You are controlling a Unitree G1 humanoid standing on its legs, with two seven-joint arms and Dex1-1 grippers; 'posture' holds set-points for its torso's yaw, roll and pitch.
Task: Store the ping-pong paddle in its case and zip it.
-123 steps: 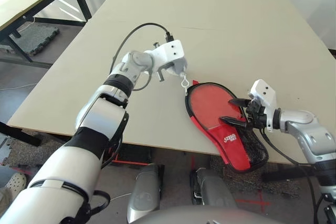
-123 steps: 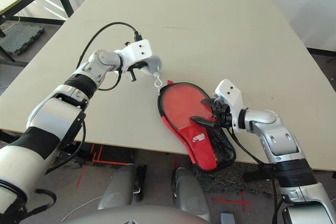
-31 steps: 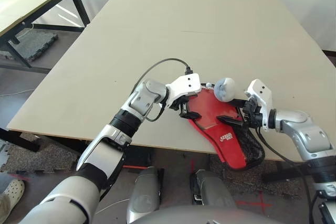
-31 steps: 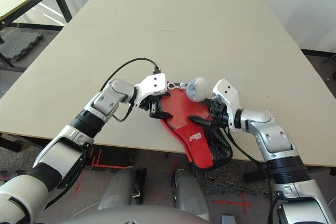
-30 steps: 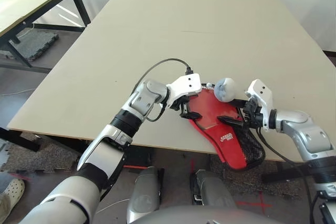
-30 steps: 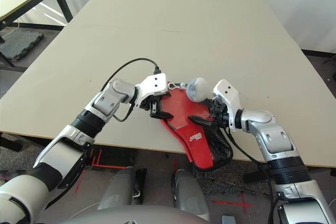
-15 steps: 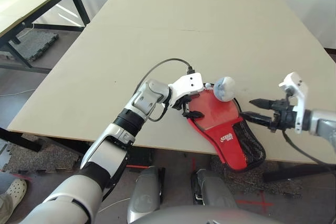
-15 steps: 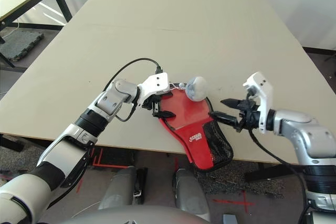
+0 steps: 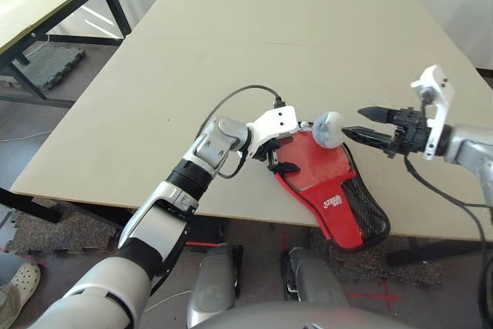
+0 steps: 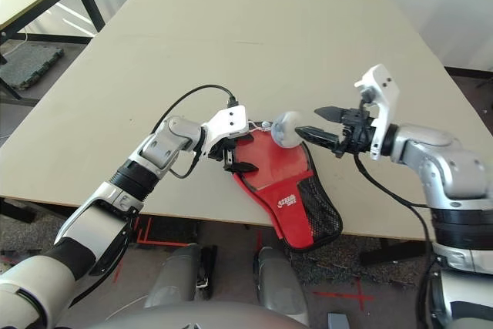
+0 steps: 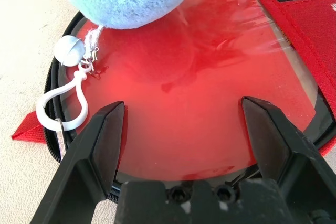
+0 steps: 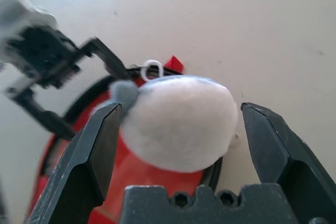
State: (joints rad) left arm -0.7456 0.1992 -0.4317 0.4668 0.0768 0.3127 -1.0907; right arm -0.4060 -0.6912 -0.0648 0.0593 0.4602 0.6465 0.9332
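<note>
Silver-white arms (image 9: 158, 225), black bands, black cables (image 9: 239, 90).

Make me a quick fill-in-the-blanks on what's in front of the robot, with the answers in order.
The case shows black mesh beside fabric coloured ____. A round plush lies over the case's edge, nearest the ____ hand's fingertips. The left hand has its fingers standing ____. The plush's cord ends in a clip coloured ____.

Missing words: red; right; open; white.
</note>
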